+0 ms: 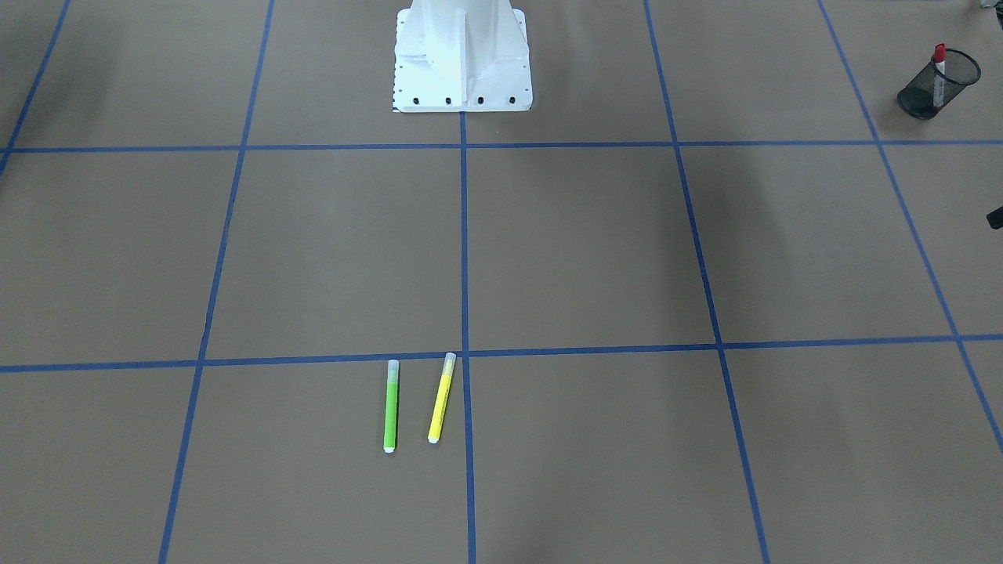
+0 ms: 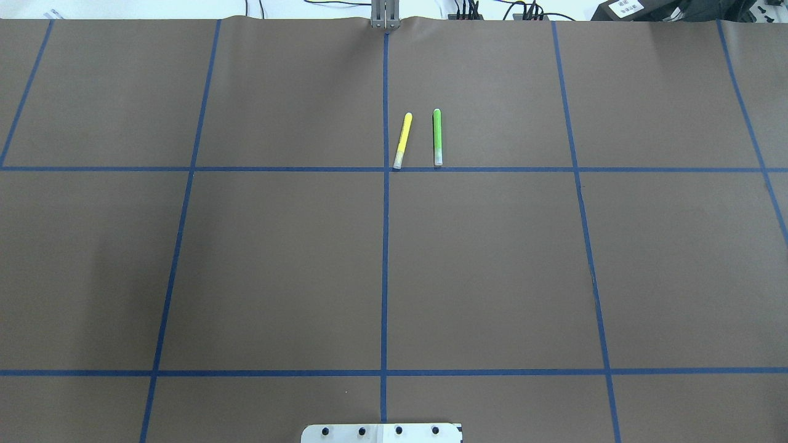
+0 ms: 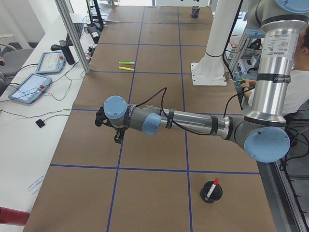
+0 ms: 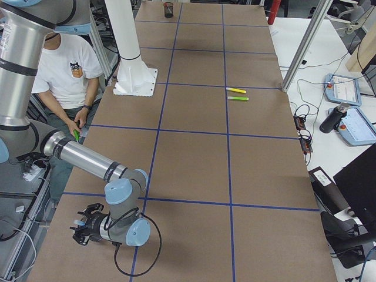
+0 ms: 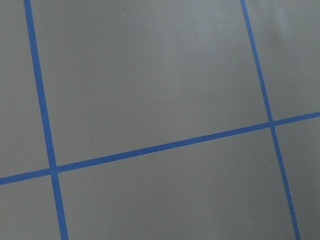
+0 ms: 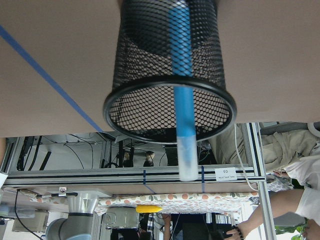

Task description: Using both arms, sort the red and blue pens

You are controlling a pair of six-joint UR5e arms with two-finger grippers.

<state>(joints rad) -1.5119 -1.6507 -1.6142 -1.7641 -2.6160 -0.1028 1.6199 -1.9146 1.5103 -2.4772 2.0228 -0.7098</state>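
Brown paper gridded with matte blue tape (image 2: 385,246) covers the table (image 2: 277,264). On my left end the red pen (image 1: 939,59) stands tilted in the left cup (image 1: 921,98), a black wire-mesh cylinder, with its red cap poking over the rim. At the other end the blue pen (image 6: 182,110) stands in the right cup (image 6: 145,50), the same open mesh under a solid round rim. Its smooth barrel runs out through the mouth and ends in a frosted, translucent cap. The green marker (image 1: 391,405) and yellow marker (image 1: 441,397) lie flat, side by side but apart, by the middle tape line, far from my base (image 2: 381,432). They are not mine to sort.

I judge the sorting done, since each pen is in its own cup. My left gripper (image 3: 117,137) hangs over bare paper, well apart from the left cup. My right gripper (image 4: 85,226) sits low near the right cup, its camera facing the mesh. Neither wrist view shows fingers, but my left gripper is fully open and my right one is about half open and still opening. What the next move calls for, I think, is only lifting both grippers clear without brushing the cups, which look light and easy to tip.
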